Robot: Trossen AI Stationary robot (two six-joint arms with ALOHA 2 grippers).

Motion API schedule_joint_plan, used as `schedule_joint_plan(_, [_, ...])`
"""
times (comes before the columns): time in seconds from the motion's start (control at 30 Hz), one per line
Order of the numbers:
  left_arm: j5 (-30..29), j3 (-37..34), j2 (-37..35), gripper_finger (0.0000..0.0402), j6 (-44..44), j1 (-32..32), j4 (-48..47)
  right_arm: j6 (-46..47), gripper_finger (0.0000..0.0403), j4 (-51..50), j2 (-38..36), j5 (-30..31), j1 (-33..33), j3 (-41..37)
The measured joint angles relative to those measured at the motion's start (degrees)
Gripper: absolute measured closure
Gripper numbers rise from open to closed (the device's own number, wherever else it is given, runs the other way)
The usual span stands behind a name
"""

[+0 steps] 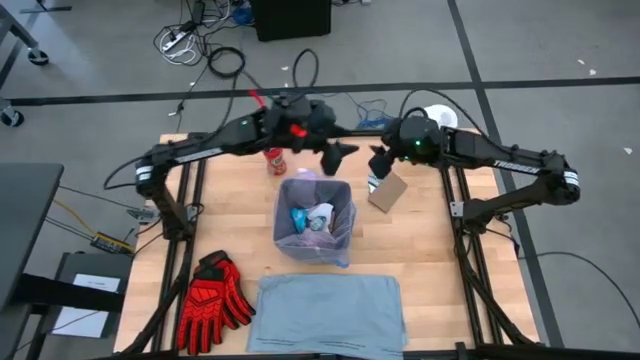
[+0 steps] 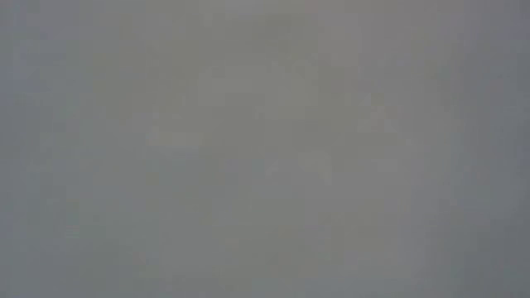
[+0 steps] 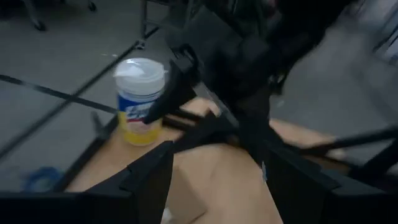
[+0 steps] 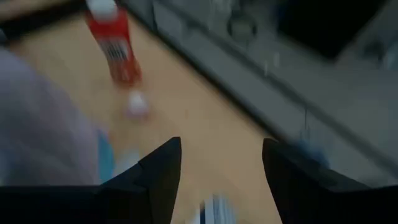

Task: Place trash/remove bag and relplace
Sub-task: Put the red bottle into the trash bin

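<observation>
Dark arms arched over bin — left tool open, right tool open

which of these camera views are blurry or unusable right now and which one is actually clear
High view: clear and evenly lit, showing the lined bin, the red-labelled bottle and the cardboard piece. Low view: a featureless grey haze, nothing readable. Left wrist view: motion-smeared, though the yellow tub reads. Right wrist view: heavily streaked; the bottle is a red smear beyond the dark fingers.

pink bag lining bin, paper trash inside, red bottle upright
</observation>
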Motion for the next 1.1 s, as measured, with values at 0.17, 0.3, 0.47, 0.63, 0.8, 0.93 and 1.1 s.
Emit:
schedule_joint_plan(0.17, [4.1, 0.0, 5.3, 0.0152, -6.3, 4.2, 3.5, 2.9, 0.0193, -6.2, -0.5, -8.6, -2.9, -4.6])
schedule_joint_plan(0.3, [5.5, -0.2, 6.2, 0.0152, -7.9, 6.6, 0.5, -4.0, 0.0203, 4.2, 0.2, -20.6, -4.6, -12.6])
schedule_joint_plan(0.47, [2.4, -0.1, 5.2, 0.0152, -8.7, 8.5, -0.7, -20.0, 0.0218, 28.1, 3.9, -30.0, -4.8, -24.4])
schedule_joint_plan(0.63, [0.6, 0.0, 3.0, 0.0152, -13.0, 9.9, -0.7, -22.0, 0.0220, 38.8, 12.2, -33.2, -6.6, -27.4])
schedule_joint_plan(0.8, [-1.1, 0.0, 2.1, 0.0152, -15.5, 9.9, -1.0, -22.0, 0.0223, 44.6, 23.0, -37.0, -6.0, -25.9])
schedule_joint_plan(0.93, [-1.6, 0.0, 2.0, 0.0152, -16.8, 9.6, -2.4, -22.1, 0.0227, 46.2, 29.2, -39.3, -4.0, -21.6])
schedule_joint_plan(1.1, [-2.6, 0.0, 2.0, 0.0152, -16.7, 9.2, -5.4, -22.6, 0.0229, 46.3, 34.0, -42.1, -1.0, -14.1])
